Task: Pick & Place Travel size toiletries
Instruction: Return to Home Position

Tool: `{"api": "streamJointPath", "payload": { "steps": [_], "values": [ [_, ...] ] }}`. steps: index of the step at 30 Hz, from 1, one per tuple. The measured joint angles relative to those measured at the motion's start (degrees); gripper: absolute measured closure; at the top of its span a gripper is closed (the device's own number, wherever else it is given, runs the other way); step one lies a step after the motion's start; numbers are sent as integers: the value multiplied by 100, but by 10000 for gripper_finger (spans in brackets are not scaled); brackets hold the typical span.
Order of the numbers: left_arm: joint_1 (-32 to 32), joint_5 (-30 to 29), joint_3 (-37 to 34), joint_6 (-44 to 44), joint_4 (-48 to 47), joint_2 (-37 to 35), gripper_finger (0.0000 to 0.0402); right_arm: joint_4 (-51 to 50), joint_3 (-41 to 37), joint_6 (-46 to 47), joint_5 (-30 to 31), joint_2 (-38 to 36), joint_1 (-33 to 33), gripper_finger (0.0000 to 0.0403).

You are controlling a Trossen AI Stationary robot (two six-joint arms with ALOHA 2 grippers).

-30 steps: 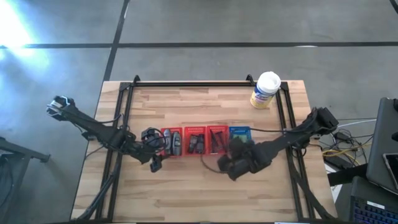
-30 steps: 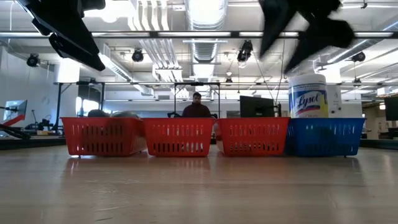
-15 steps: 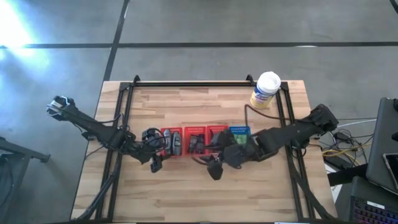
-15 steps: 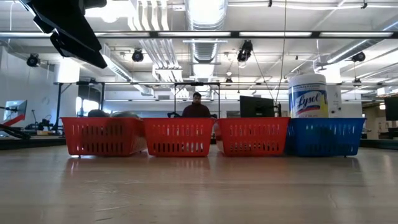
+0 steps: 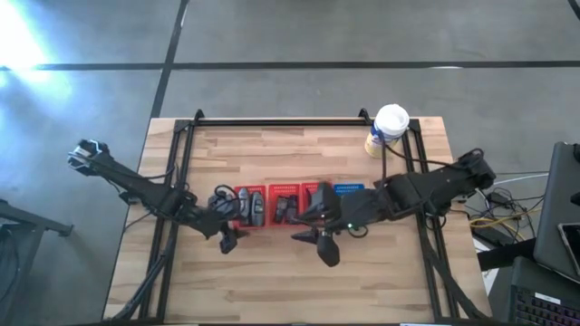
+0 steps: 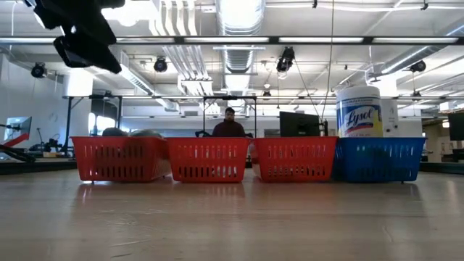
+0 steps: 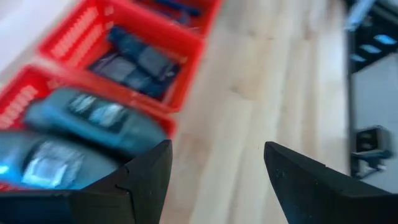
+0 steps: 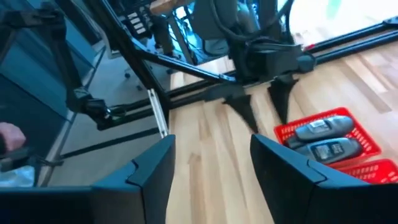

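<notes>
My table (image 5: 272,154) is pale, grained wood with a soft sheen. The red baskets (image 6: 119,161) and the blue basket (image 6: 377,159) look like hard slotted plastic. The grey bottles (image 7: 93,115) are smooth, faintly glossy plastic, and the left gripper (image 7: 217,144) is matt black.

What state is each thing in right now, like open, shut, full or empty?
Left gripper: open, empty.
Right gripper: open, empty.
Grey bottles: lying in the end red basket.
Dark packets: lying in the middle red basket.
Blue basket: upright; contents hidden.
Tub: upright, lid on.
</notes>
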Motion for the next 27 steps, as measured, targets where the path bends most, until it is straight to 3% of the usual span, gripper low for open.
{"api": "streamJointPath", "payload": {
  "steps": [6, 14, 19, 27],
  "values": [
    [-2, 415, 0, 519, 711, -3, 142, 624, -752, 72, -9, -184, -48, 209],
    [-2, 458, 0, 635, 787, -9, 142, 3657, -3211, 587, -585, -970, -210, 225],
    [-2, 458, 0, 664, 790, -9, 142, 4794, -4749, 716, -582, -2211, -353, 236],
    [-2, 458, 0, 666, 963, -9, 142, 4714, -6576, 547, -98, -4462, -387, 254]
  ]
}}
